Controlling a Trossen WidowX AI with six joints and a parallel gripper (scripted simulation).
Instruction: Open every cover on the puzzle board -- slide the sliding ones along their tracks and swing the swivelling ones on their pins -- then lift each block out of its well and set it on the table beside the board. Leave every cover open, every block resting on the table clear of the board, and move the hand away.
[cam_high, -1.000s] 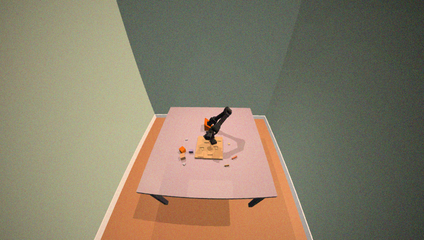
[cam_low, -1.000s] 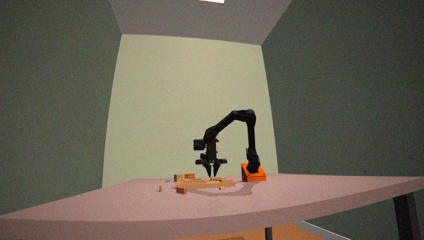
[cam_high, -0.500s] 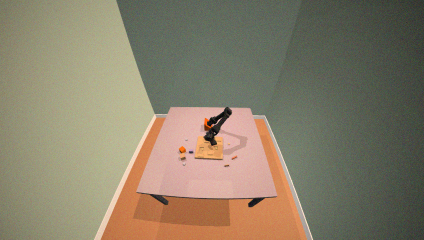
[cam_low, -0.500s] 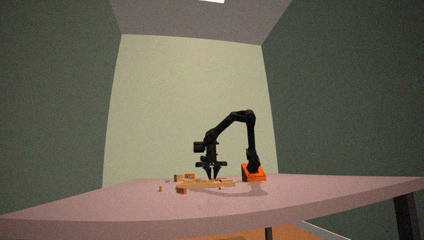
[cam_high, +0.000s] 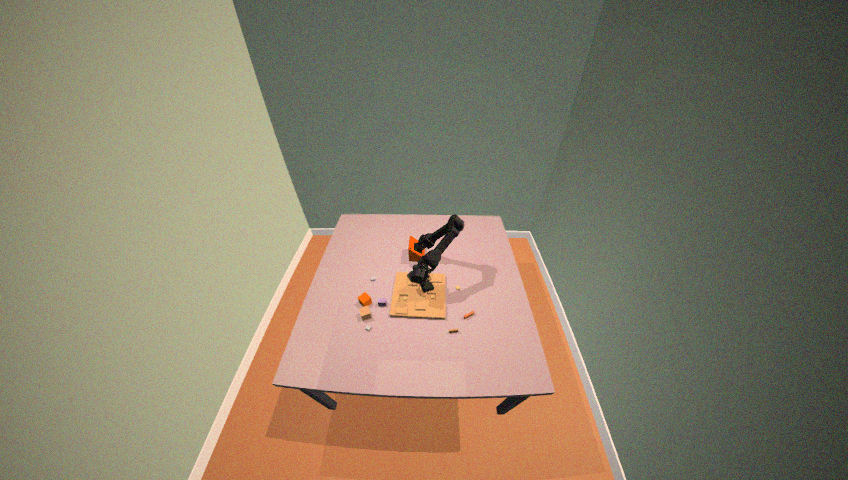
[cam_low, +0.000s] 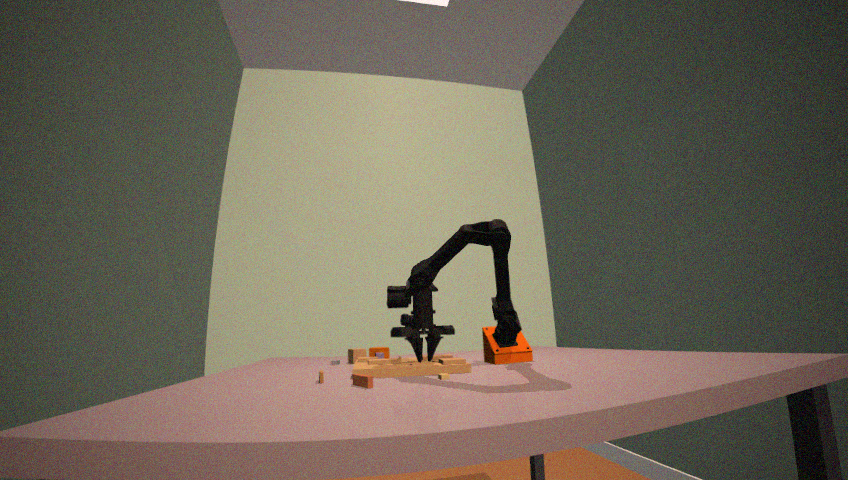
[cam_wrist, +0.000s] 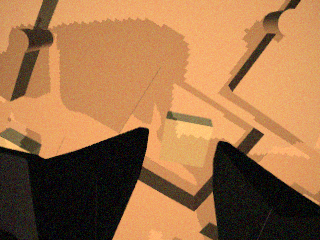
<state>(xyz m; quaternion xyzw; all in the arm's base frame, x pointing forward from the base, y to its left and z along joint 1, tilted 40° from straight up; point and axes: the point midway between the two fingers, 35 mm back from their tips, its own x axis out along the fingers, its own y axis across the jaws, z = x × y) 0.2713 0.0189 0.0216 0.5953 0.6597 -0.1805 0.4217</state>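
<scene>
The wooden puzzle board (cam_high: 399, 301) (cam_low: 416, 370) lies flat on the table. My gripper (cam_low: 425, 360) (cam_wrist: 182, 144) is partly open with nothing held, its fingertips low over the board. In the wrist view a pale yellow block (cam_wrist: 186, 146) shows in an uncovered well between and just beyond the fingertips. A second pale block (cam_wrist: 20, 141) is partly hidden by the left finger. Two round knobs (cam_wrist: 37, 39) (cam_wrist: 274, 22) stand over dark slots. A small yellow block (cam_high: 457, 287) (cam_low: 443, 376) rests on the table right of the board. The arm hides the back middle of the board in the top view.
An orange cube (cam_high: 364, 298), a tan cube (cam_high: 365, 313) (cam_low: 357, 356) and a purple block (cam_high: 382, 302) stand left of the board. An orange-red bar (cam_high: 468, 314) (cam_low: 363, 381) and a brown bar (cam_high: 453, 331) (cam_low: 321, 377) lie at the front right. The orange arm base (cam_low: 507, 356) is behind.
</scene>
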